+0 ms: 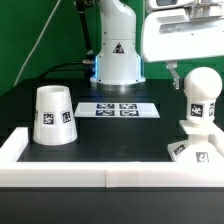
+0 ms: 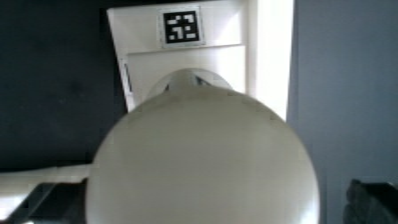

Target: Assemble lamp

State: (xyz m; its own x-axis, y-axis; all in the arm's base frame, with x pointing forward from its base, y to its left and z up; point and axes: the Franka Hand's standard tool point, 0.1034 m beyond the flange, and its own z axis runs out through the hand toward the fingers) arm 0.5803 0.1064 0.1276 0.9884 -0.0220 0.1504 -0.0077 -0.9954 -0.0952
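Bulb [image 1: 200,98] is standing upright on the base [image 1: 193,150] at the exterior view's right, with the gripper [image 2: 210,203] hanging over it, fingers [image 2: 50,205] spread wide and pinching nothing. It's looking like light, stiff, slick plastic, so I'd be squeezing its rounded sides gently. Only the exterior view is showing the shade [image 1: 50,115], well apart.
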